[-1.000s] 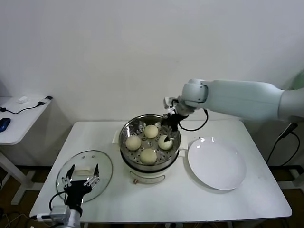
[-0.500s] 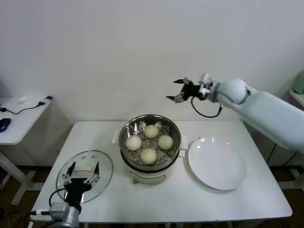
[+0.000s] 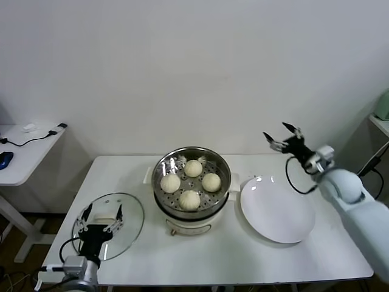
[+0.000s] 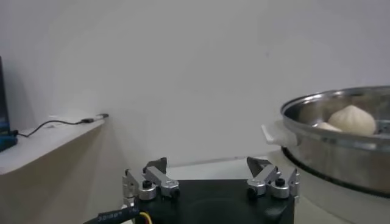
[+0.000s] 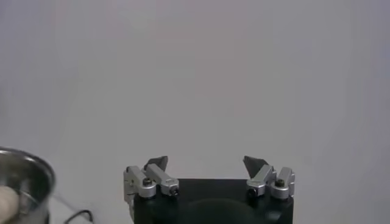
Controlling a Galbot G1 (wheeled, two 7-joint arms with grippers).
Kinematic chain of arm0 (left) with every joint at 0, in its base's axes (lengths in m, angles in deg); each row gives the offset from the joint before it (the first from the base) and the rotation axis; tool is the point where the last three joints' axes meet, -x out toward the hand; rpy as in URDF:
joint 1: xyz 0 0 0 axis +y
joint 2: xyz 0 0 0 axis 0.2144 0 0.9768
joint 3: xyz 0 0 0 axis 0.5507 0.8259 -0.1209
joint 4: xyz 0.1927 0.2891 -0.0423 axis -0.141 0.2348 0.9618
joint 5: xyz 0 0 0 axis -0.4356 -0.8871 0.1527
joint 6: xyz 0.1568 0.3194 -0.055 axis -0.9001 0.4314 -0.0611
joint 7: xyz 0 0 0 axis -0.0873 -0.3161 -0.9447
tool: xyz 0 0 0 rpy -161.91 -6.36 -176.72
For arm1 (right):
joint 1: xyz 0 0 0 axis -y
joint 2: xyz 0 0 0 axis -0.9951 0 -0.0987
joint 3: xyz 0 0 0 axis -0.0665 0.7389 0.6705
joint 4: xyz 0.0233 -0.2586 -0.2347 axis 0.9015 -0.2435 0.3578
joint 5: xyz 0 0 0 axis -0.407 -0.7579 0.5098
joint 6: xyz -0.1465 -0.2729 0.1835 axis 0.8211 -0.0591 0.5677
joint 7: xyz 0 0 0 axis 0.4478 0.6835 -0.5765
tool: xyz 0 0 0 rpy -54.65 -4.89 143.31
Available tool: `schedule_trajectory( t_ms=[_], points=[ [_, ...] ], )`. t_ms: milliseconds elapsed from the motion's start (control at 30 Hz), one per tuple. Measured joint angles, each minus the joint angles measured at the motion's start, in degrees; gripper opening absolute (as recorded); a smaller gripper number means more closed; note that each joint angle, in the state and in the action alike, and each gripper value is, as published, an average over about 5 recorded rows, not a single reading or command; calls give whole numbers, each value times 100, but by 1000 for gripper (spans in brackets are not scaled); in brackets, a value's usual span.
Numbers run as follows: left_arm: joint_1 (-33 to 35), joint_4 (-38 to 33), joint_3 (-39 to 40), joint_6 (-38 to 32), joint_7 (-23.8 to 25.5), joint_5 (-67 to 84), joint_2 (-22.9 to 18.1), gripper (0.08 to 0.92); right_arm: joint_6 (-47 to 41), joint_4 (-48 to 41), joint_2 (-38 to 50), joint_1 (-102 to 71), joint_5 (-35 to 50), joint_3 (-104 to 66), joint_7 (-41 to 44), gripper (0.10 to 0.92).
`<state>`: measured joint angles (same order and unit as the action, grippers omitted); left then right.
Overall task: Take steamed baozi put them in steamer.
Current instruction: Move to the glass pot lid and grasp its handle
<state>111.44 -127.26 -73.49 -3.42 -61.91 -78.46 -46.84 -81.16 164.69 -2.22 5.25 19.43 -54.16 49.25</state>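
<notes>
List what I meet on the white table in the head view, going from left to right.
Glass lid with the left hand above it → steamer holding four baozi → empty white plate.

left end effector (image 4: 209, 182): fingers spread, empty | steamer (image 4: 341, 152): beside it, holding baozi (image 4: 351, 120)

Plain white wall (image 3: 182, 67) behind a white bench (image 3: 243, 249), evenly lit.
A second white side table (image 3: 27, 152) stands at the left against the wall, carrying a black cable (image 3: 36, 139) and a blue object (image 3: 5, 159) at its edge.
</notes>
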Motion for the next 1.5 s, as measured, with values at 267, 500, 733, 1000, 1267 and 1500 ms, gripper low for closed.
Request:
schedule_trajectory(
  t_ms=[267, 500, 733, 1000, 1267, 1500],
  points=[
    [2, 251, 8, -525, -232, -321, 46, 823, 889, 85, -750, -1939, -171, -1175, -89, 823],
    [-85, 572, -88, -1053, -828, -1205, 48, 823, 1353, 244, -1378, -2901, -287, -1575, -198, 823],
    [-60, 1203, -136, -1243, -1725, -3445, 265, 823, 1333, 434, -1840, -3336, -428, -1774, -418, 823],
    [-100, 2004, -89, -1162, -2281, -5870, 510, 823, 1206, 562, -2141, -3568, -552, -1861, -523, 823],
    [-346, 2667, -48, -1076, -2385, -6843, 591, 823, 1109, 615, -2266, -3707, -661, -1929, -562, 823],
    [-675, 3111, 4, -980, -2331, -7180, 598, 823, 1089, 622, -2330, -3828, -720, -1968, -558, 823]
  ],
)
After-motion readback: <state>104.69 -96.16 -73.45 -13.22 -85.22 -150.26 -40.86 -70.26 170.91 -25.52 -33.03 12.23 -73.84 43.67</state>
